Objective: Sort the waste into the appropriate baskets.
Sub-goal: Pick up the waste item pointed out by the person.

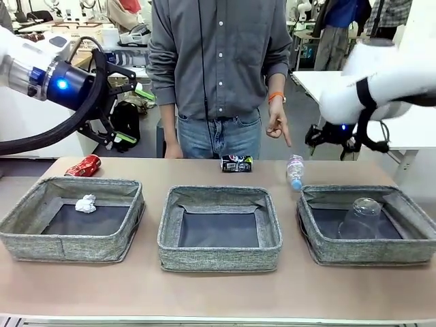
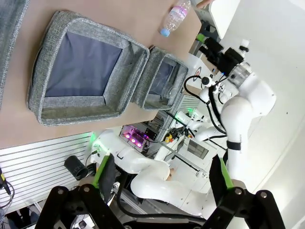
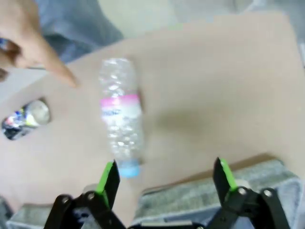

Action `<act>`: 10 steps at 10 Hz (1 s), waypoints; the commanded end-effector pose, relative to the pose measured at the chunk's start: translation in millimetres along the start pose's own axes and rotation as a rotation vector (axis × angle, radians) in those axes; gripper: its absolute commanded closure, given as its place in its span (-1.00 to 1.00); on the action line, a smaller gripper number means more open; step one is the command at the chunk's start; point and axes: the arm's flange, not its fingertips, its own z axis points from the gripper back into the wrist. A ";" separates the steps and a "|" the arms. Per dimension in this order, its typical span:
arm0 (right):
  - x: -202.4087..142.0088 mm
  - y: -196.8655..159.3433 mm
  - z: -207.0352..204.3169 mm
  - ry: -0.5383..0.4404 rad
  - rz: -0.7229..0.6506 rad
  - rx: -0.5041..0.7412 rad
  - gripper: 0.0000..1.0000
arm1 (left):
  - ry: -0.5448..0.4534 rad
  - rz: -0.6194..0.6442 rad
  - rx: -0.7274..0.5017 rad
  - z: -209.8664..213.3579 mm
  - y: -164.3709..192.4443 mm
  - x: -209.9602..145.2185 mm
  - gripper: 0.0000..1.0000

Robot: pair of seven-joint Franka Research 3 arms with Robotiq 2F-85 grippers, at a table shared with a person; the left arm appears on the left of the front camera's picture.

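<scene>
Front view faced the person (image 1: pixel 218 68) across the surface (image 1: pixel 218 293). Left wrist view, rolled sideways, looked from afar. Right wrist view sat close above the bottle (image 3: pixel 119 124), shared by all 3.

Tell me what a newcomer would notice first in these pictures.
Three grey baskets sit in a row across the table, the left one holding a paper ball and the right one a clear cup. Behind them a person's hand points down at a water bottle lying on the table, with the right claw open nearby.
</scene>
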 end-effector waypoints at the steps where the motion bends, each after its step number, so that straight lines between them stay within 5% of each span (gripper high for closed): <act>1: 23.9 23.7 -14.6 0.066 -0.020 0.025 -1.00 | 0.007 0.005 0.011 3.2 -3.0 -1.1 -1.00; 10: 43.4 34.0 -98.9 0.276 -0.004 0.055 -1.00 | 0.007 0.005 0.011 3.2 -3.0 -1.1 -1.00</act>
